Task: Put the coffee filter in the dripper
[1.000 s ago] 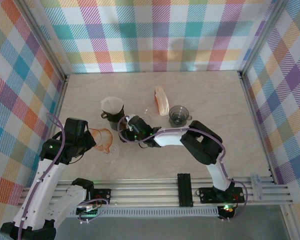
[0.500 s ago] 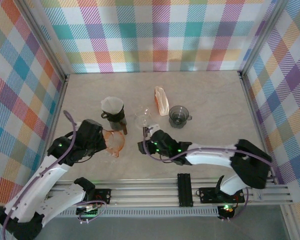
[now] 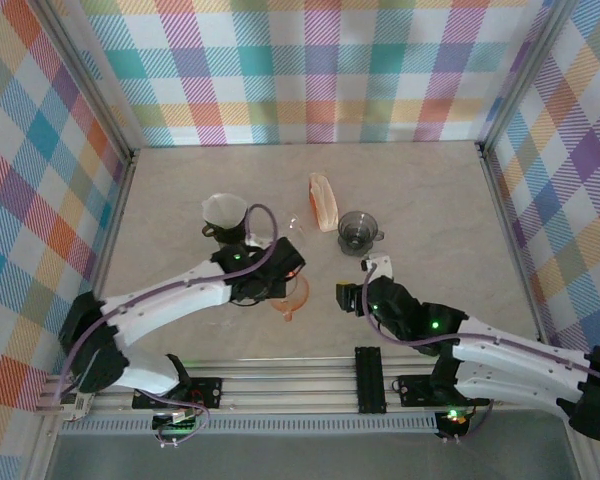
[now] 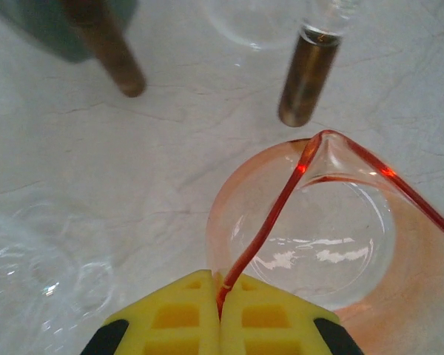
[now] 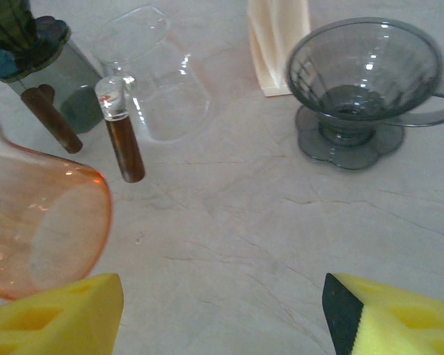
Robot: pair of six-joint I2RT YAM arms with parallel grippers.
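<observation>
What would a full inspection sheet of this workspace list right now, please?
Surface: pale marble table, no spills seen.
Job's things: beige coffee filters beside the empty grey dripper.
Clutter: second dripper holding a white filter; clear glass server; orange glass jug.
Grippers: left gripper shut on the orange glass jug's rim; right gripper open, holding nothing.
Cables: purple cable looped over the left arm.
Surroundings: plaid walls.

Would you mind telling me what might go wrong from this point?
The left jaws pinch the orange glass server by its thin rim alone, so it might slip or chip. It sits tilted near the clear glass carafe; a swing could knock that. The filter stack lies right beside the grey dripper, so the open right jaws may nudge the dripper.
</observation>
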